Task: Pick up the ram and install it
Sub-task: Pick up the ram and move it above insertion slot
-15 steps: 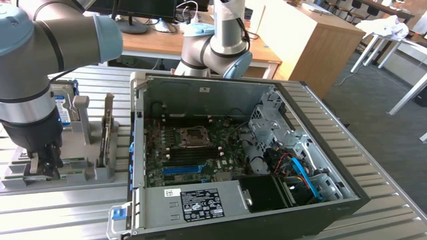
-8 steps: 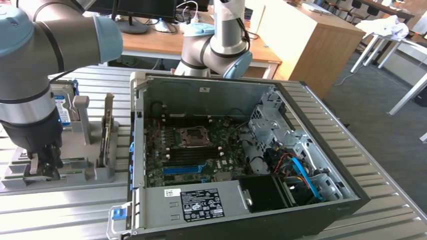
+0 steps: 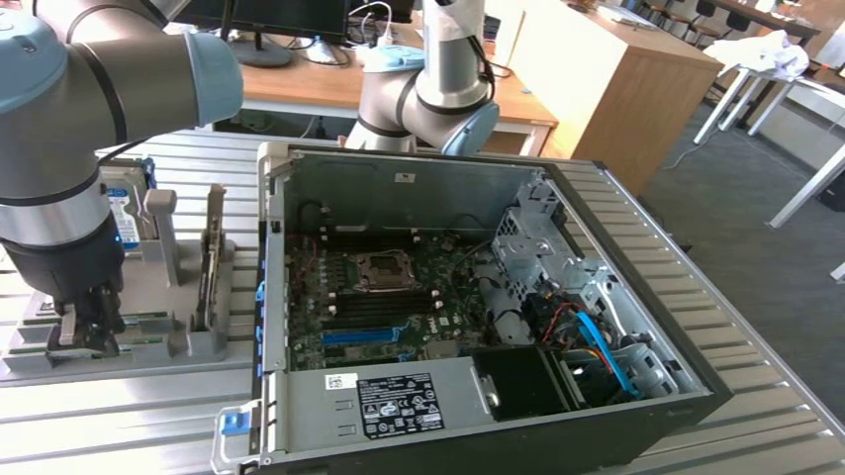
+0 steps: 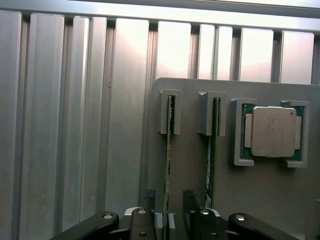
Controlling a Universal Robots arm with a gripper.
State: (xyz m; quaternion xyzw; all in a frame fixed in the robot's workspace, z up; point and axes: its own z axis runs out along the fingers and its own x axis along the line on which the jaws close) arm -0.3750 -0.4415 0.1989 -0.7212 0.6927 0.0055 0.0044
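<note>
- The ram (image 4: 169,150) is stood on edge in the grey holder (image 4: 190,167); it is judged light, stiff and fragile, best pinched across its flat faces.
- The gripper (image 4: 169,212) is part open, apparently straddling the stick; nothing is gripped.

Wooden desk (image 3: 311,87), wooden cabinet (image 3: 631,84), grey carpeted floor (image 3: 746,213).

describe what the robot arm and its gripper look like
The arm is built of silver-grey metal tubes joined by rounded joints with pale blue caps; its last section is black. A thin black cable loops beside it. The gripper is black, with jointed link bars, silver pivot screws and flat dark fingers.
</note>
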